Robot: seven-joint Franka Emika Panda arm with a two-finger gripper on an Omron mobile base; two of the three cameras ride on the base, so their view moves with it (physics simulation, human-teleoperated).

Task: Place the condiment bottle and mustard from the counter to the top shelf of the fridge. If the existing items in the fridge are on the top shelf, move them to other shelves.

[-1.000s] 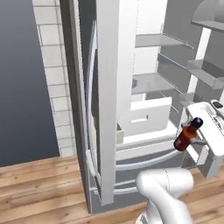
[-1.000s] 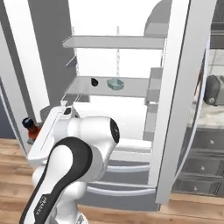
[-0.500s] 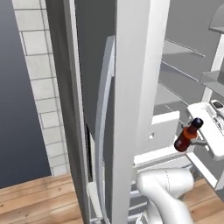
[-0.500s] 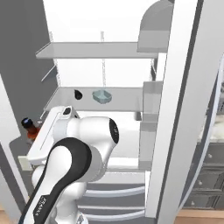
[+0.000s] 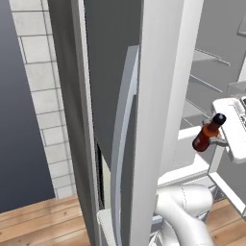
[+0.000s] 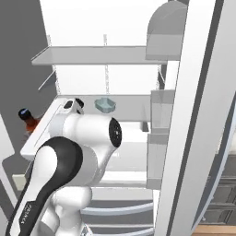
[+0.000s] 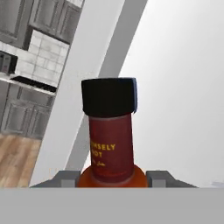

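My gripper (image 7: 111, 178) is shut on the condiment bottle (image 7: 110, 144), a red-orange bottle with a black cap that stands upright between the fingers (image 7: 65, 178). In the left base view the condiment bottle (image 5: 206, 135) hangs beside the open fridge's inner shelves (image 5: 206, 57), right of the fridge door (image 5: 158, 96). From the right, the condiment bottle (image 6: 29, 123) is left of my arm, level with the shelf (image 6: 131, 99) holding the teal dish (image 6: 105, 104) and a small black object (image 6: 79, 102). The shelf above (image 6: 101, 55) is bare. The mustard is out of view.
The fridge's left door with its curved bar handle (image 5: 122, 144) stands close in front of the left camera. The right door (image 6: 198, 115) with its bins (image 6: 161, 106) stands open at the right. Dark grey cabinet drawers (image 6: 226, 203) lie beyond it. White wall tiles (image 5: 45, 96) are at the left.
Both base views have shifted and the fridge looms larger and closer, so the base has driven toward it. The bottle stays held in the gripper.
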